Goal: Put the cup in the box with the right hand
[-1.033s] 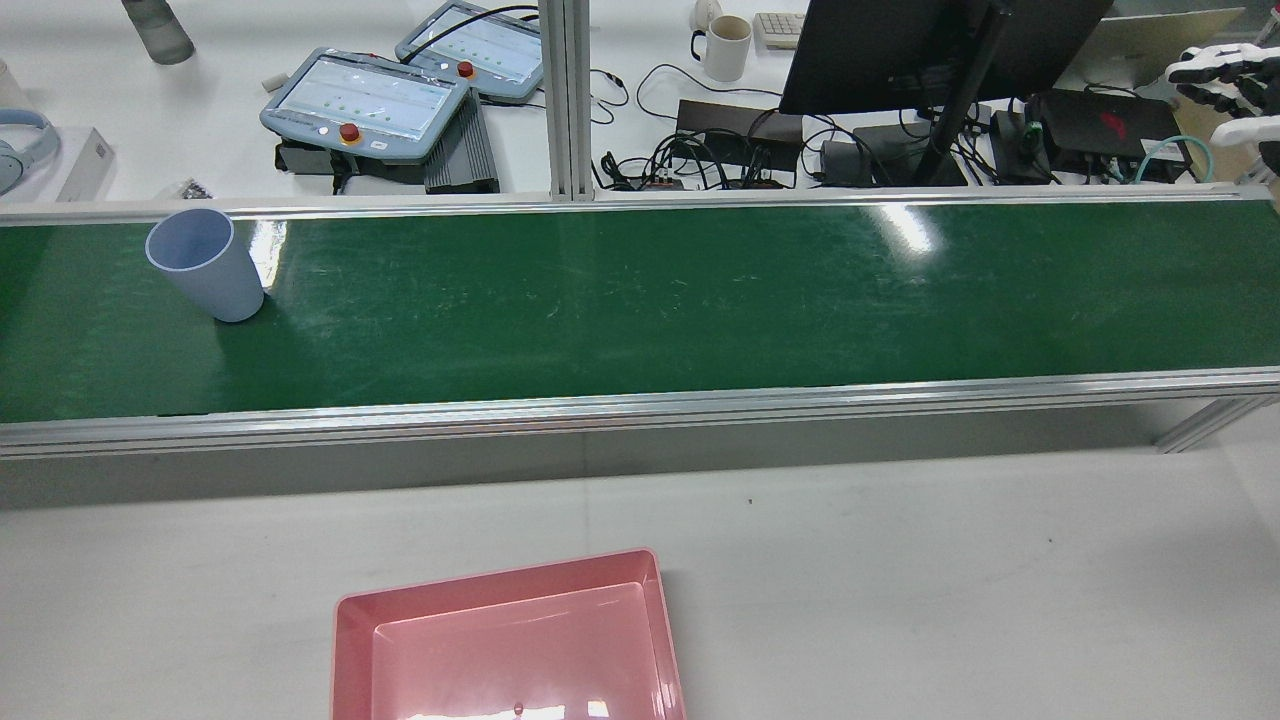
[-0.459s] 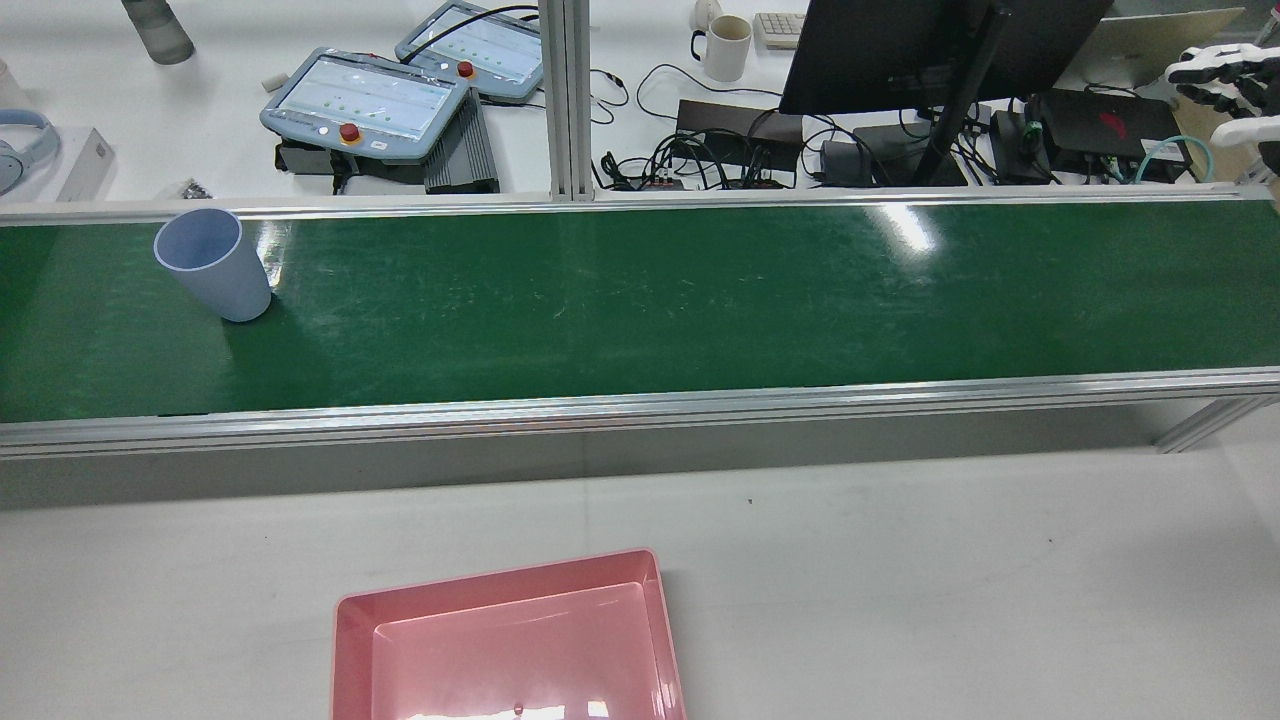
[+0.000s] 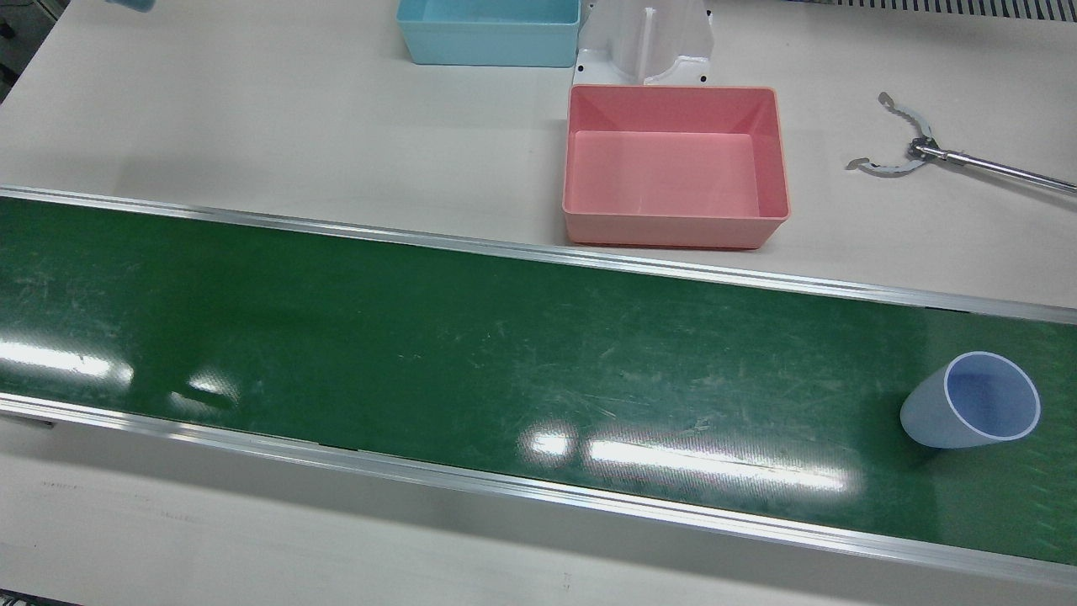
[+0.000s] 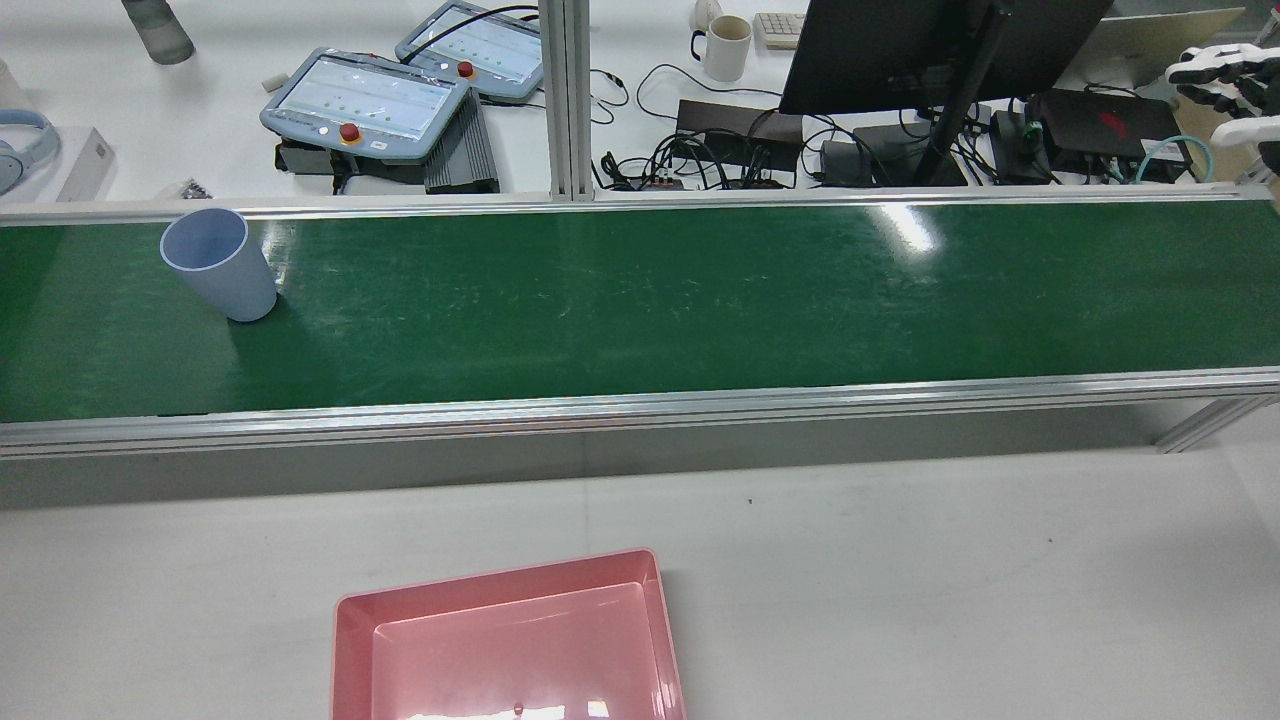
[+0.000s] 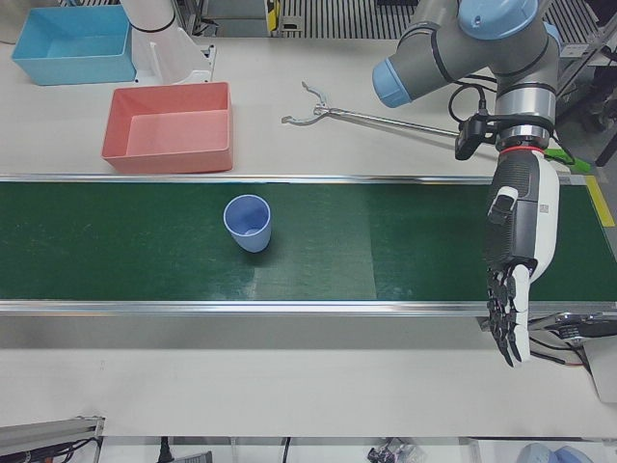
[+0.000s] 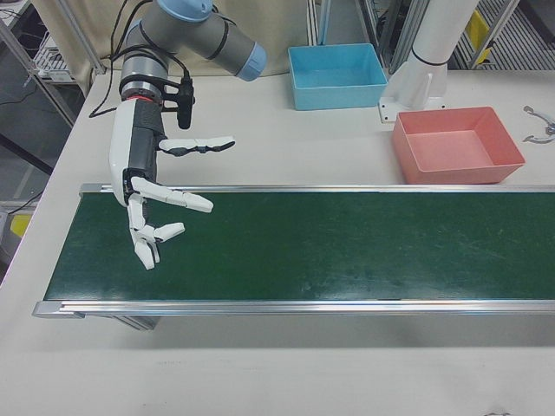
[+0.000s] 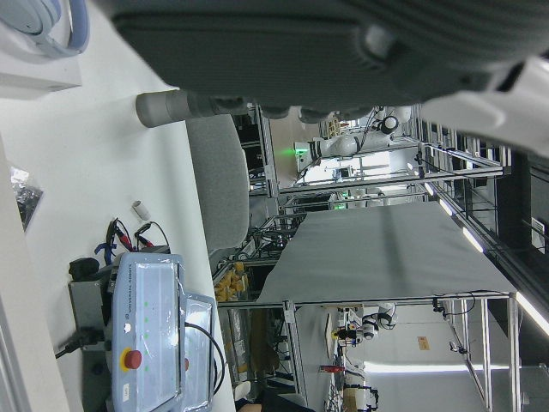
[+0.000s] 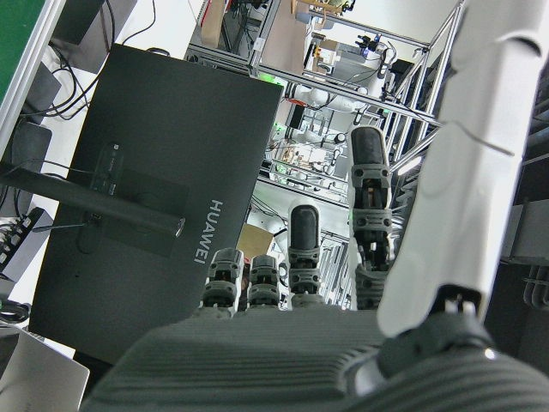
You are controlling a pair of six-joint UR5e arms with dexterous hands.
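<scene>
- The right hand (image 6: 156,204) hangs at the left of the right-front view above the belt's end, fingers spread apart, holding nothing.
- The left hand (image 5: 516,270) hangs at the right of the left-front view, fingers straight, apart and pointing down, empty.
- The cup (image 5: 249,223) stands upright on the green belt (image 5: 386,241), left of centre in that view, long axis vertical, mouth up.
- The pink box (image 5: 172,126) sits at upper left on the table, well apart from the cup.

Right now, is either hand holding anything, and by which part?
Nothing is held. The right hand and left hand are open and empty; the cup stands alone on the belt.
</scene>
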